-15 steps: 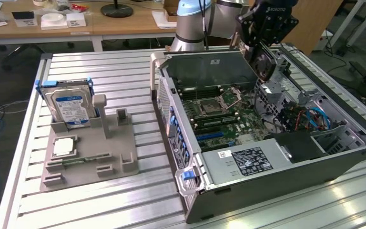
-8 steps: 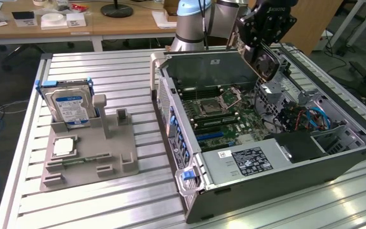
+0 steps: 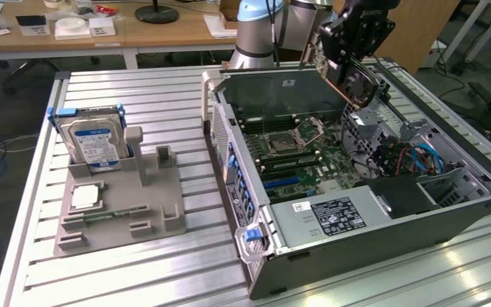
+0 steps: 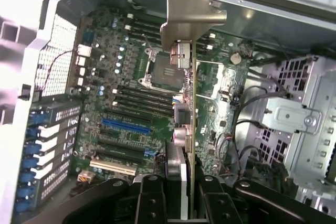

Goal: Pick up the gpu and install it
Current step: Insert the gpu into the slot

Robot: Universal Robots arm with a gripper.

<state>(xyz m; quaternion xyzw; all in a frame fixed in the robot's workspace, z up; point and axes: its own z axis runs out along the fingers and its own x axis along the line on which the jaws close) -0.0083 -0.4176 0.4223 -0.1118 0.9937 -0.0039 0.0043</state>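
Clearly mid-carry: the gripper (image 3: 349, 62) was clenched on the gpu (image 3: 360, 86), jaws only partly closed because the card sat between them. In the wrist view the two black fingers (image 4: 152, 200) pressed on either face of the card, gripper (image 4: 184, 184) gripping it at one end, opposite the bracket.

The gpu (image 4: 192, 103) was held in the air above the open computer case (image 3: 450, 211), over the back part of its opening, near the far wall. It was tilted, not level, with the fan side facing the exterior camera. It was clear of the motherboard (image 3: 301, 157) and not seated in any slot. From the wrist camera the card showed edge-on, with its silver bracket (image 4: 189, 17) at the far end pointing toward the case's rear wall.

Inside the case, below the card: motherboard (image 4: 131, 93) with the CPU socket (image 4: 160, 69), black memory slots beside it, and a blue expansion slot (image 4: 126, 126) nearer the case's perforated side. A metal drive cage (image 4: 299, 114) and loose black cables sat on the other side of the card. A power supply (image 3: 331, 214) with a label filled the near end of the case.

The case lay on its side on a slatted aluminium table (image 3: 143, 275). Well apart from the case, toward the exterior view's left, stood a grey holder tray (image 3: 126, 204) with a hard drive (image 3: 92, 144) upright in it and a small square chip (image 3: 85, 197) lying flat. The robot arm base (image 3: 258, 32) stood behind the case.
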